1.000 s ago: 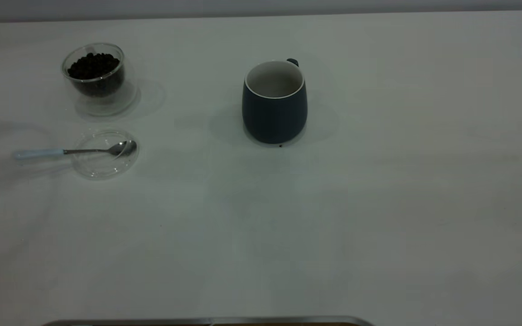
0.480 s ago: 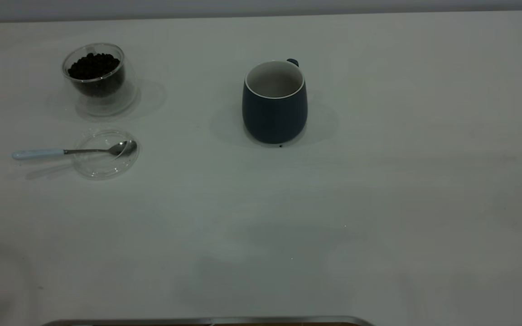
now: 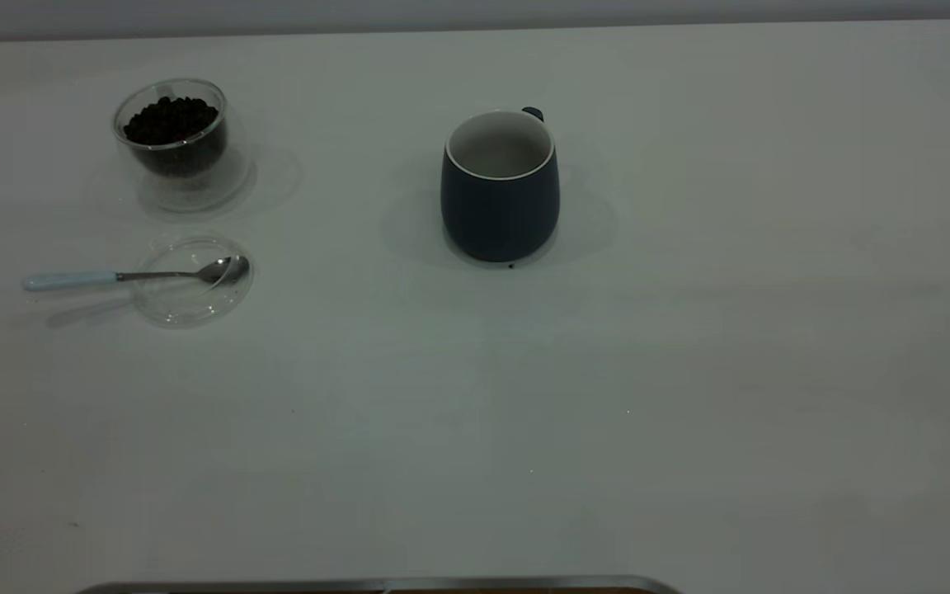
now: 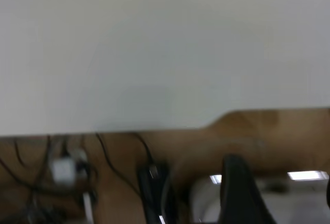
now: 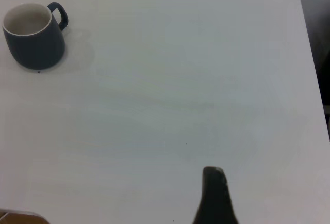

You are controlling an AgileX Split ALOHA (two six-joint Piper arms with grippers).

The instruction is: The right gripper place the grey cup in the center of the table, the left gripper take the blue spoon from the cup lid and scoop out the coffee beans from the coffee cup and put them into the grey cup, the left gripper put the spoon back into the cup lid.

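Slate blue-grey ceramic mug (image 3: 500, 188) stands upright near the middle of the off-white worktop (image 3: 689, 371), well apart from the clear glass cup (image 3: 174, 136) of dark coffee beans (image 3: 170, 120). Beside that cup, the pale-blue-handled spoon (image 3: 137, 276) rests its bowl in the flat glass lid (image 3: 192, 280). Only the wrist views show either end effector: the right wrist view has one dark fingertip (image 5: 215, 195) far from the mug; both grippers are open

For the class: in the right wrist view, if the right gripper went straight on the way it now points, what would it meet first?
Probably nothing but bare table. Only one dark finger of the right gripper shows, pointing across open tabletop; the grey cup stands well off to one side of that line. Depth is hard to judge here.
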